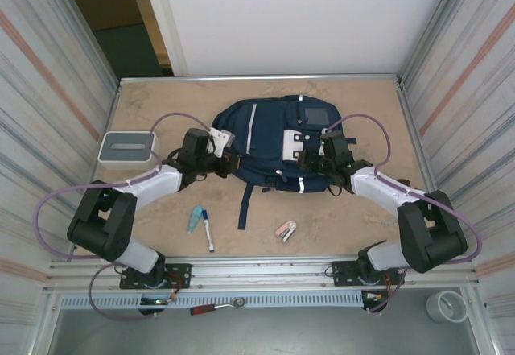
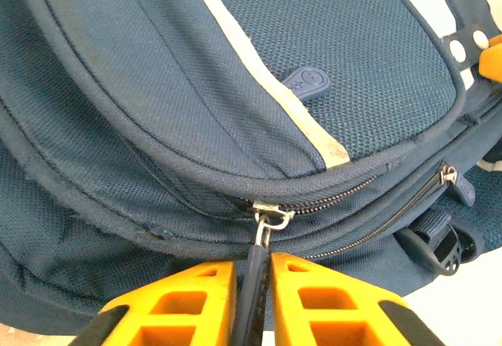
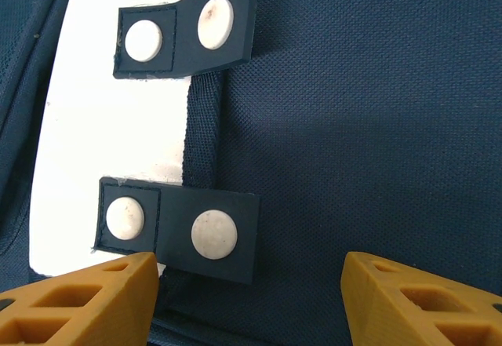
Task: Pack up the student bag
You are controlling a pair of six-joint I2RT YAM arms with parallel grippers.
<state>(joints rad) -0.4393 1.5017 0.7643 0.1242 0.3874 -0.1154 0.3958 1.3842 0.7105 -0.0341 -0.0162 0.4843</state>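
Where ribbed walls [image 1: 48, 89] enclose the tan table [image 1: 346, 218], we see the student bag [image 1: 269, 142] lying far-centre. Both arms reach inward: left gripper [image 2: 252, 274] pinching the zipper pull [image 2: 256, 253], right gripper [image 3: 251, 283], jaws apart, over the white patch [image 3: 102, 142].

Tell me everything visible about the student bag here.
The student bag is a navy woven-fabric backpack lying flat on the table, front up, with white reflective stripes, a white patch carrying two dark snap tabs, a grey panel and dark straps trailing toward the arms. Its zips look closed. The left gripper is shut on a zip pull at its left edge; the open right gripper sits close over the patch's edge, contact unclear.
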